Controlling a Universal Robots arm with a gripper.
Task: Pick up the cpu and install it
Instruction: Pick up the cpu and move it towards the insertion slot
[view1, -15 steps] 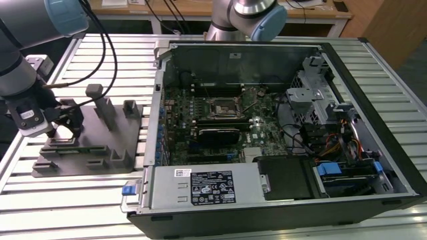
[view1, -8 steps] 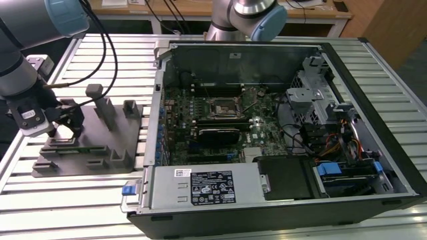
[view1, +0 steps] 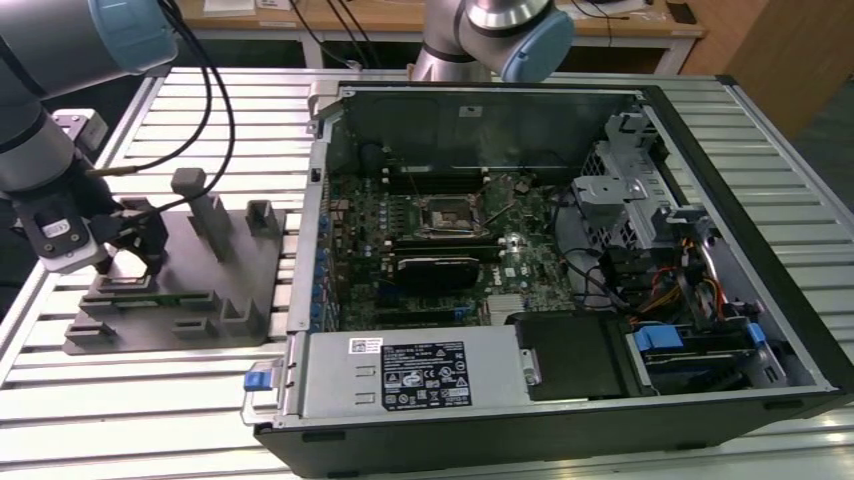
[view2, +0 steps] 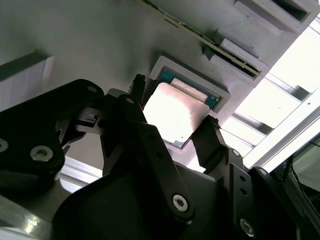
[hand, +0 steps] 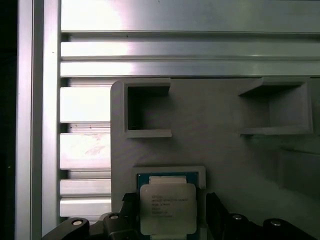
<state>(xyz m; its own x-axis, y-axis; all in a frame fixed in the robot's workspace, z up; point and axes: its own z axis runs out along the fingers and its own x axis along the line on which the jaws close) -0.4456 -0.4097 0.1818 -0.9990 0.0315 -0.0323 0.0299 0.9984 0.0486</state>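
**Early stage: gripper (view1: 130, 262) straddles cpu (hand: 167, 207), no grasp yet**

We see the gripper down over the grey fixture (view1: 200, 295) at the exterior view's left, well apart from the open computer case (view1: 747, 230). In both wrist views the cpu lies flat in its framed nest on the fixture. The fingers (hand: 214, 210) are spread, one on each side of it. The first wrist view shows a thin gap between each finger and the chip, so nothing is held. We judge only the approach is done. Grasp, lift, carry and install are all left. The socket (view1: 445, 213) on the motherboard (view1: 527, 265) looks vacant.
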